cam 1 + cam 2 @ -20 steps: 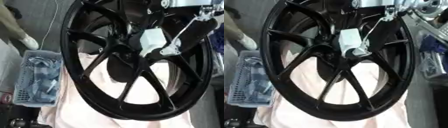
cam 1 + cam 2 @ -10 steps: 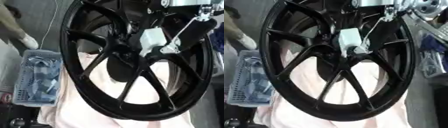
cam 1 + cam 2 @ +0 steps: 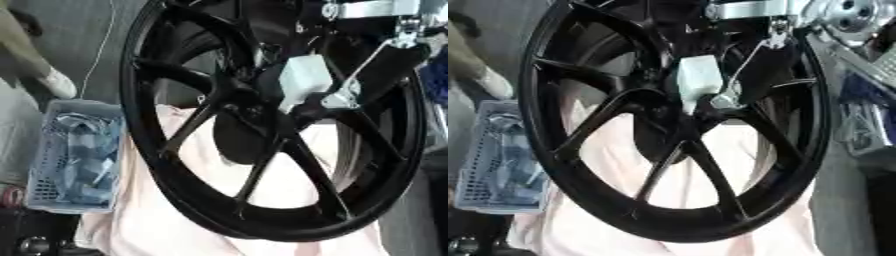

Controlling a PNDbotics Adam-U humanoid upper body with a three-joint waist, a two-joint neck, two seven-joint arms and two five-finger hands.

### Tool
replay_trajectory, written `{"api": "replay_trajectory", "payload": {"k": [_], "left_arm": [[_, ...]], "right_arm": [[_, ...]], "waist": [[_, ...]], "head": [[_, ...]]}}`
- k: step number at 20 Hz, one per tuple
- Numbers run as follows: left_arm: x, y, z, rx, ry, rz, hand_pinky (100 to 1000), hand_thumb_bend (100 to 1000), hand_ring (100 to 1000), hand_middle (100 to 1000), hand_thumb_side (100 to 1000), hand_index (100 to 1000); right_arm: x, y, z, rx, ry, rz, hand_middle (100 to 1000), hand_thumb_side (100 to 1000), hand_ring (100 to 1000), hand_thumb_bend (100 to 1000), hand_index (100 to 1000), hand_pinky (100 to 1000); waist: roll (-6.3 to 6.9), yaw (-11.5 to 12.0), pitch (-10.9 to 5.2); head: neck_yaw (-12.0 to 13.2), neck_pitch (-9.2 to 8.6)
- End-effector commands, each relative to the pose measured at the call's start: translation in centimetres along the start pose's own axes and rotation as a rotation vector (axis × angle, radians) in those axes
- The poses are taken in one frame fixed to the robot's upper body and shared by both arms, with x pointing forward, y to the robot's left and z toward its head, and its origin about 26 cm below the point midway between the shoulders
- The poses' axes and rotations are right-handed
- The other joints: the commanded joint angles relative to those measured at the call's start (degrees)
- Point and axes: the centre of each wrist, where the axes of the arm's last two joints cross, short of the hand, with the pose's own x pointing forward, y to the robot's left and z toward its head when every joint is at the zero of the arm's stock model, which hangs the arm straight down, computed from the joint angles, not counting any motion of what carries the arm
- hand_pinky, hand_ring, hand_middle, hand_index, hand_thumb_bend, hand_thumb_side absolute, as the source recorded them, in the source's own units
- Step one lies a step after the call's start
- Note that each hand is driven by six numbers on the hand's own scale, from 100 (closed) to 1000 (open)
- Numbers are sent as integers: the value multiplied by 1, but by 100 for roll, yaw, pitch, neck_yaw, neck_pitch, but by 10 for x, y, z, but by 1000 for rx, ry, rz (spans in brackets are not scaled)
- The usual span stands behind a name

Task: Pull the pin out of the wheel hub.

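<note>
A large black spoked wheel (image 3: 149,165) stands tilted and fills both views, with its dark hub (image 3: 249,107) near the middle. My right arm comes down from the upper right. My right hand (image 3: 700,80), which has a white plate on its back and a silver link beside it, sits right against the hub. Black hand and black hub blend together where they meet. I cannot make out the pin, as the hand covers that spot. My left hand shows in neither view.
A pale pink cloth (image 3: 166,225) lies under the wheel. A grey mesh basket (image 3: 44,200) with blue and white items stands at the left. A person's shoe (image 3: 57,82) is at the upper left. Metal parts (image 3: 859,120) crowd the right side.
</note>
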Motion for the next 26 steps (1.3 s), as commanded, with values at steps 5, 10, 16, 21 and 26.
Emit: {"api": "replay_trajectory", "payload": {"k": [5, 10, 16, 21, 26], "left_arm": [[8, -1, -6, -21, -35, -7, 832, 100, 654, 571, 690, 720], [8, 0, -5, -20, -33, -7, 833, 100, 654, 572, 689, 720], [7, 0, -5, -19, -29, -7, 834, 100, 654, 572, 691, 720], [7, 0, -5, -18, -27, -8, 834, 100, 654, 572, 691, 720], [7, 0, -4, -15, -26, -9, 835, 100, 654, 573, 690, 721]], "right_arm": [[-3, -6, 12, -36, 28, 27, 620, 100, 770, 399, 698, 690], [-4, -6, 12, -40, 32, 4, 586, 100, 743, 393, 661, 672], [-4, -7, 12, -47, 25, -28, 550, 100, 717, 340, 622, 654], [-4, -6, 13, -38, 27, -61, 512, 100, 688, 309, 572, 629], [-4, -9, 14, -45, 31, -88, 486, 168, 666, 277, 524, 607]], "waist": [[43, 4, -86], [44, -3, -94], [45, -18, -104], [44, -19, -104], [46, -32, -131]], "head": [[-24, 34], [-23, 34], [-26, 34], [-28, 34], [-33, 34]]}}
